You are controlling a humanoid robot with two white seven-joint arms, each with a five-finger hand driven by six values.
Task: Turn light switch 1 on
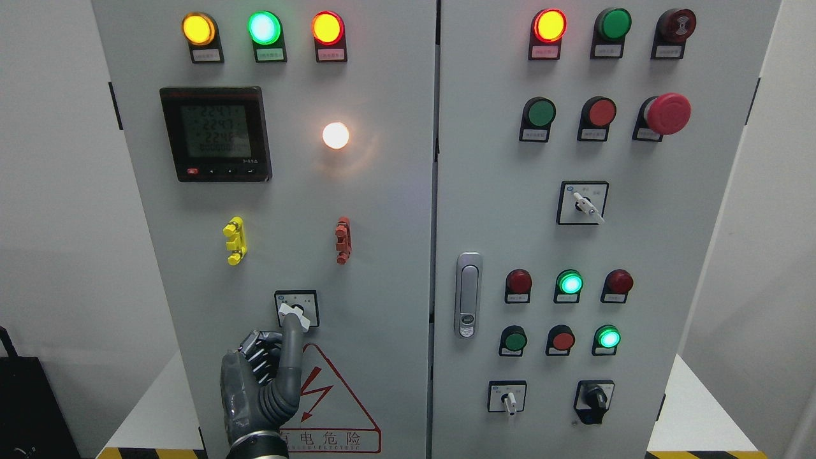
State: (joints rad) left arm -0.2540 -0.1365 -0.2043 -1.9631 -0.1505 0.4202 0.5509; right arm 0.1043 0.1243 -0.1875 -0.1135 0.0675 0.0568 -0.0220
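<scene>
Head view: you face a tall grey electrical cabinet (382, 255) with two doors, filling most of the picture. On the left door, from large to small, are a black digital meter (215, 134), a red warning triangle (331, 395) near the bottom, a row of lit yellow, green and orange-red lamps along the top, a glowing white lamp (335, 135), and two small clips, one yellow and one red.

Your task's thing, the rotary switch (296, 309), sits low on the left door, just above the triangle, in a small black-framed square. Its white handle (294, 313) has its long axis tilted, running from upper left to lower right.

Your left hand (268, 382) rises from the bottom edge, directly below the switch. One finger (292, 344) is stretched straight up, its tip touching the handle; the other fingers are curled in, and nothing is grasped. This is the only hand shown, so it is the nearer one; the right hand is out of sight.
</scene>
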